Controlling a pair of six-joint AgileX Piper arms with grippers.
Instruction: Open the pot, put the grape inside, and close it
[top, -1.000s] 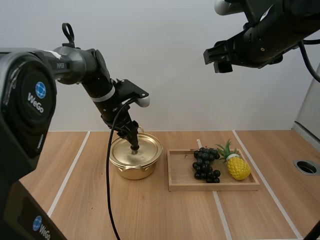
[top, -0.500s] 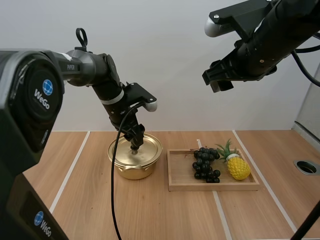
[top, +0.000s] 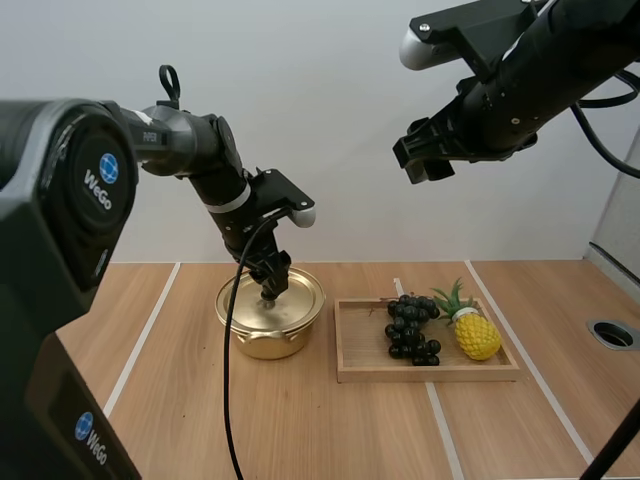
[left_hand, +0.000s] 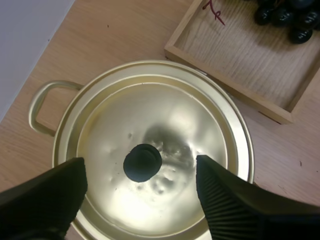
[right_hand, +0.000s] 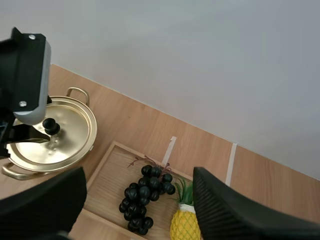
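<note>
The left arm's base bears "WeGo" twice.

The left arm bent downward, the left tool pointing straight down with fingers apart. The right arm was raised high, the right tool also spread.

Gold pot, blk grapes

On the table, a wooden tray lay just right of the left gripper and well below the right gripper. A small yellow pineapple with a green crown rested at the tray's end farthest from the left gripper. White tape lines crossed the tabletop. A metal-rimmed hole sat farther right.
</note>
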